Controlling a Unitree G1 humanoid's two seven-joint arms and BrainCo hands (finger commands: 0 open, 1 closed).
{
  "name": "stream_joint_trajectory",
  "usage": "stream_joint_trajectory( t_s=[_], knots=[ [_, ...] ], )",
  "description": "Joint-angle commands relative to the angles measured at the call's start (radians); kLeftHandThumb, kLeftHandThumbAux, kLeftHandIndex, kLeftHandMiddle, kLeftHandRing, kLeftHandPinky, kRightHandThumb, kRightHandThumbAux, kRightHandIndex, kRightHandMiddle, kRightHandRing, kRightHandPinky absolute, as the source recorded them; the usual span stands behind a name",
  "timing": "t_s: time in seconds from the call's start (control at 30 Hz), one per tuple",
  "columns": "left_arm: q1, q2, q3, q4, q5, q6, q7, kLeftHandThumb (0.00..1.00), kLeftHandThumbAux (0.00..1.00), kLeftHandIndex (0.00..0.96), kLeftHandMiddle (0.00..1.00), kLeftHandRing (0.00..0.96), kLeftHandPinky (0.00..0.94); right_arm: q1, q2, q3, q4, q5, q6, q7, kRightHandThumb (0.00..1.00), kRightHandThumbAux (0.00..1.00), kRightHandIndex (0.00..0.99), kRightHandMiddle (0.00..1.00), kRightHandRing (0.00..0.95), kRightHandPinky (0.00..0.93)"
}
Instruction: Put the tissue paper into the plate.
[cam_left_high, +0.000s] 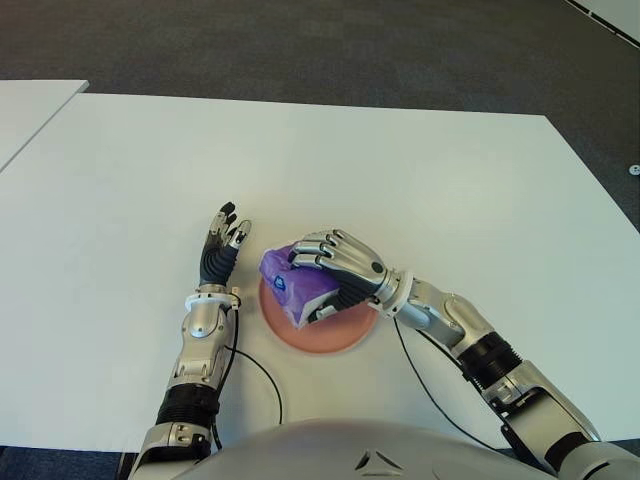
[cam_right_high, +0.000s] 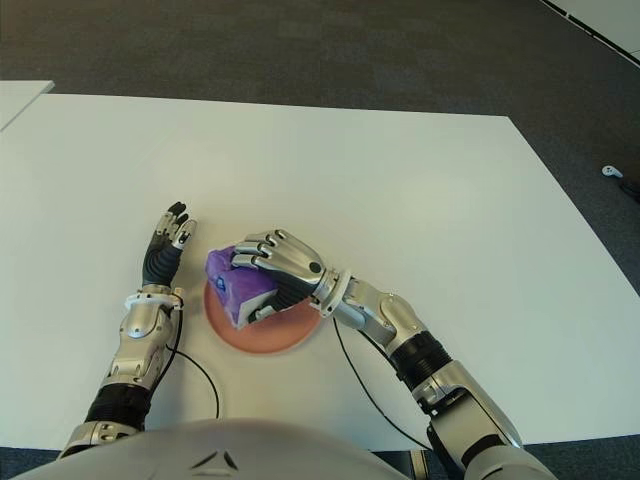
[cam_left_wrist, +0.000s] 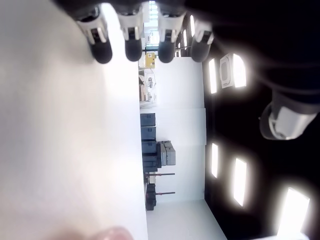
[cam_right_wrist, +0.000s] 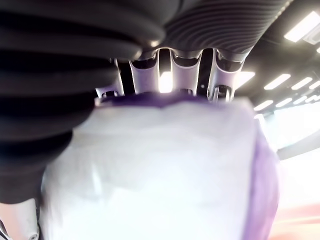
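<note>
A purple tissue pack (cam_left_high: 287, 281) is held over the pink round plate (cam_left_high: 345, 336) near the table's front edge, tilted, its lower end down at the plate. My right hand (cam_left_high: 335, 272) is curled over the pack from the right, fingers wrapped around its top. In the right wrist view the tissue pack (cam_right_wrist: 165, 165) fills the space under the fingers (cam_right_wrist: 182, 70). My left hand (cam_left_high: 222, 246) shows just left of the plate, fingers straight and spread, holding nothing.
The white table (cam_left_high: 330, 170) stretches far and to both sides of the plate. A second white table (cam_left_high: 30, 105) meets it at the far left. A black cable (cam_left_high: 262, 375) runs along my left forearm toward the front edge.
</note>
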Motion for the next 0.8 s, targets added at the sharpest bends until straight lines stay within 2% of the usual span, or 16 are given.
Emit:
stream_joint_trajectory(
  t_s=[0.03, 0.2, 0.4, 0.5, 0.57, 0.6, 0.63, 0.67, 0.73, 0.8],
  knots=[
    [0.031, 0.006, -0.011, 0.024, 0.01, 0.046, -0.007, 0.0, 0.392, 0.0, 0.0, 0.0, 0.0, 0.015, 0.006, -0.006, 0.024, 0.005, 0.0, 0.01, 0.852, 0.679, 0.397, 0.537, 0.811, 0.809],
    [0.033, 0.006, -0.008, 0.023, 0.005, 0.046, -0.011, 0.0, 0.399, 0.0, 0.0, 0.0, 0.0, 0.018, 0.012, -0.006, 0.03, 0.027, -0.004, 0.032, 0.852, 0.68, 0.396, 0.537, 0.811, 0.809],
    [0.036, 0.003, -0.005, 0.021, 0.001, 0.046, -0.009, 0.0, 0.407, 0.0, 0.0, 0.0, 0.0, 0.028, 0.011, -0.009, 0.029, 0.098, -0.001, 0.12, 0.853, 0.679, 0.399, 0.538, 0.806, 0.801],
    [0.037, 0.004, -0.004, 0.022, 0.003, 0.043, -0.005, 0.0, 0.407, 0.0, 0.0, 0.0, 0.0, 0.036, 0.007, -0.02, 0.022, 0.145, 0.003, 0.167, 0.853, 0.675, 0.413, 0.557, 0.775, 0.749],
    [0.037, 0.006, -0.005, 0.022, 0.008, 0.041, -0.003, 0.0, 0.405, 0.0, 0.0, 0.0, 0.0, 0.031, -0.005, -0.023, 0.011, 0.14, 0.001, 0.188, 0.841, 0.678, 0.401, 0.546, 0.655, 0.62],
    [0.037, 0.006, -0.006, 0.023, 0.01, 0.04, -0.003, 0.0, 0.401, 0.0, 0.0, 0.0, 0.0, 0.027, -0.011, -0.023, 0.005, 0.134, -0.001, 0.199, 0.657, 0.616, 0.335, 0.434, 0.483, 0.439],
    [0.037, 0.007, -0.006, 0.023, 0.011, 0.04, -0.003, 0.0, 0.399, 0.0, 0.0, 0.0, 0.0, 0.025, -0.015, -0.024, 0.002, 0.13, -0.001, 0.208, 0.535, 0.577, 0.292, 0.362, 0.371, 0.322],
    [0.038, 0.008, -0.007, 0.023, 0.012, 0.04, -0.003, 0.0, 0.398, 0.0, 0.0, 0.0, 0.0, 0.021, -0.025, -0.025, -0.009, 0.123, -0.001, 0.225, 0.492, 0.563, 0.276, 0.336, 0.332, 0.28],
    [0.038, 0.01, -0.008, 0.023, 0.015, 0.039, -0.003, 0.0, 0.392, 0.0, 0.0, 0.0, 0.0, 0.009, -0.051, -0.029, -0.037, 0.109, 0.002, 0.267, 0.34, 0.505, 0.145, 0.168, 0.146, 0.114],
    [0.039, 0.011, -0.008, 0.022, 0.017, 0.038, -0.004, 0.0, 0.39, 0.0, 0.0, 0.0, 0.0, 0.002, -0.071, -0.029, -0.067, 0.091, 0.018, 0.317, 0.261, 0.465, 0.076, 0.088, 0.075, 0.058]
  ],
)
